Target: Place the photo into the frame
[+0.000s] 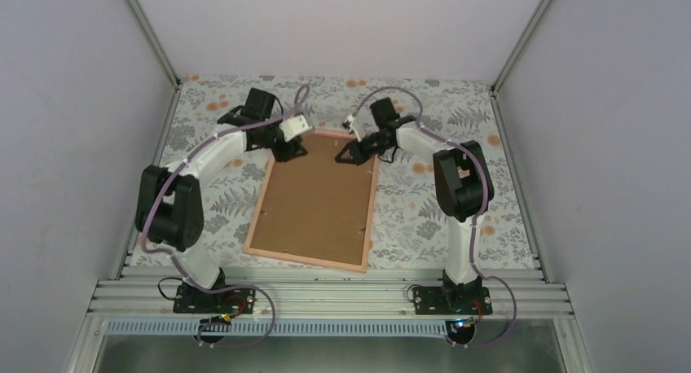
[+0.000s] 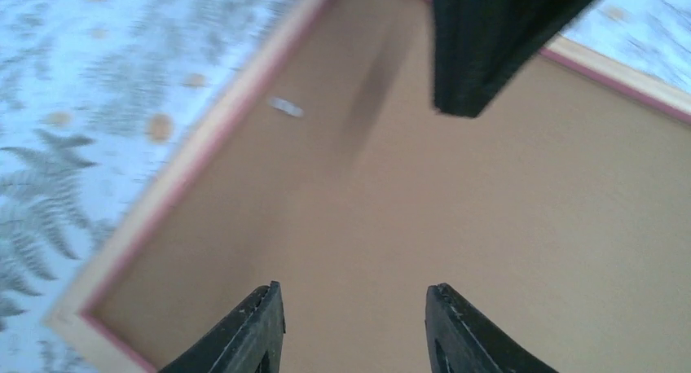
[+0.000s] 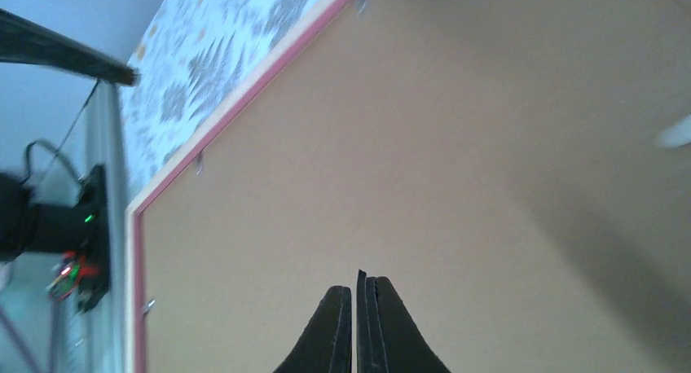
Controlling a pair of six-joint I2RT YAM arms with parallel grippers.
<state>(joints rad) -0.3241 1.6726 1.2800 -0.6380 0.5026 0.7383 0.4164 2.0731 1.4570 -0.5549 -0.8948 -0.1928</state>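
The pink frame lies flat on the floral table cover, reverse side up, with a plain brown cardboard board filling its opening. The photo is hidden in every view. My left gripper hovers over the board's far left corner. In the left wrist view it is open, with only bare board between its fingers and the frame's rim running to the left. My right gripper is over the far right part of the board. It is shut on nothing above the board.
Small metal tabs sit along the frame's inner edge. The right gripper's dark fingers reach into the top of the left wrist view, close to my left gripper. Aluminium rails run along the near edge.
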